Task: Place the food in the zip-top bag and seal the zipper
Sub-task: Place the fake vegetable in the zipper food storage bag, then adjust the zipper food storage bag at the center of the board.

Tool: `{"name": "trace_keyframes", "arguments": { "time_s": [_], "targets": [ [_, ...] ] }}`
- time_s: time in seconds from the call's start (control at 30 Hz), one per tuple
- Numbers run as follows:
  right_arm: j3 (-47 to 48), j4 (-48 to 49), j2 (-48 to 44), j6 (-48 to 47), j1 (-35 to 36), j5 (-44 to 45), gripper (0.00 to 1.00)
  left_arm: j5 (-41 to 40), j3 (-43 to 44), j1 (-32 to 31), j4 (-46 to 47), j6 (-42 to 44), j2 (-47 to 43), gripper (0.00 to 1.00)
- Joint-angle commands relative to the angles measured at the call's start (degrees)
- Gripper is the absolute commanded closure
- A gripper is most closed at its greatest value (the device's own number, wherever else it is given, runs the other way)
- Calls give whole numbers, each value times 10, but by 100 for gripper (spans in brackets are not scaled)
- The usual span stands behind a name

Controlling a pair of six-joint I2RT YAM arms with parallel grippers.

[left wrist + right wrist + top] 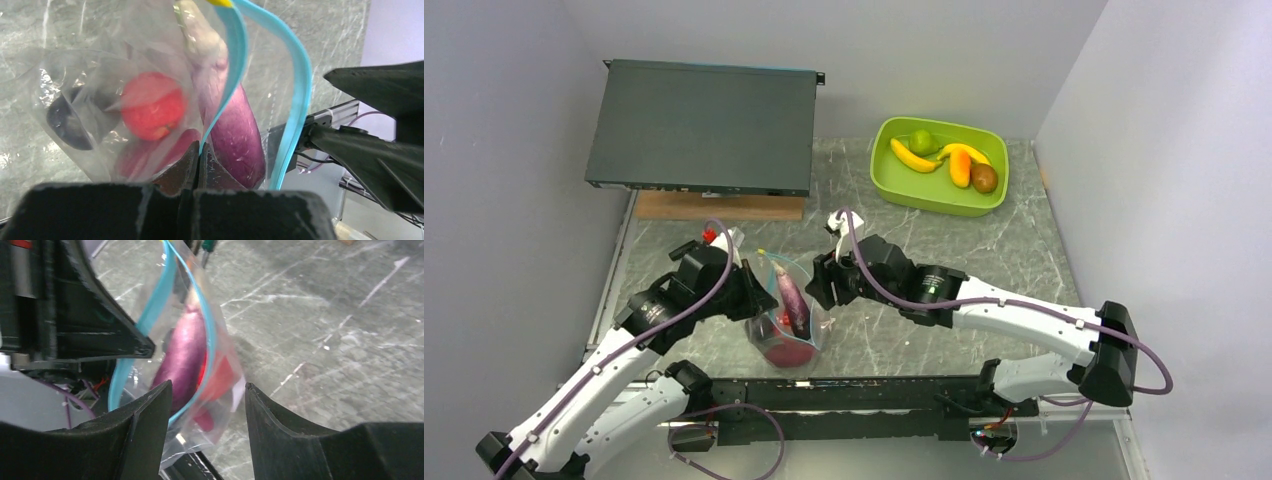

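The zip-top bag [790,312] hangs at the near middle of the table with its mouth open. My left gripper [200,156] is shut on one side of the teal zipper [234,65]; the other side [296,110] bows away. Inside the bag are a purple eggplant [236,131] and a red apple [152,106]. My right gripper [206,392] stands open to the right of the bag [220,375], whose lower part lies between its fingers [150,420]. The eggplant [182,354] also shows in that view. The rest of the food, a lime [922,140], bananas [914,158], an orange piece [960,170] and a kiwi [984,178], lies far right.
A lime-green tub [894,185] at the back right holds the loose food. A flat black box [699,125] rests on a wooden block [719,206] at the back left. Grey walls close in on both sides. A black rail [854,395] runs along the near edge.
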Motion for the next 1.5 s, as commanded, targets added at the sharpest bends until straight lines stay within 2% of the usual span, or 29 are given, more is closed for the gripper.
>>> {"name": "trace_keyframes", "arguments": {
  "time_s": [0.0, 0.13, 0.17, 0.27, 0.37, 0.43, 0.47, 0.67, 0.9, 1.0, 1.13, 1.23, 1.33, 1.47],
  "targets": [
    [15, 46, 9, 35, 18, -7, 43, -15, -24, 1, -7, 5, -22, 100],
    [19, 37, 45, 61, 21, 0, 45, -16, -32, 1, 7, -3, -42, 100],
    [22, 34, 51, 64, 22, 7, 49, -18, -33, 0, 11, -4, -45, 100],
    [47, 22, 66, 53, 23, 16, 66, -20, -21, 0, 11, -4, -43, 100],
    [77, 9, 72, 41, 23, 16, 88, -33, 9, 0, -9, 2, -37, 100],
    [93, -2, 71, 34, 24, 17, 98, -43, 34, 0, -24, 8, -35, 100],
    [101, -8, 68, 31, 24, 17, 100, -51, 48, 1, -34, 11, -34, 100],
    [123, -24, 56, 22, 25, 12, 100, -65, 109, 1, -70, 20, -40, 100],
    [133, -29, 79, 14, 25, 11, 100, -65, 73, 0, -66, 1, -50, 100],
    [155, -44, 72, 1, 27, 13, 100, -63, 93, 1, -86, -14, -51, 100],
    [144, -7, 48, 2, 28, -9, 100, -59, 71, 1, -38, -17, -92, 100],
    [141, 5, 66, 5, 27, -35, 100, -83, 54, 0, -57, -30, -92, 100],
    [166, -9, 101, 6, 30, -71, 100, -52, 79, 1, -63, -26, -67, 100],
    [172, 36, 95, -7, 42, -109, 100, -46, 137, 1, -63, -16, -75, 100]
  ]
}}
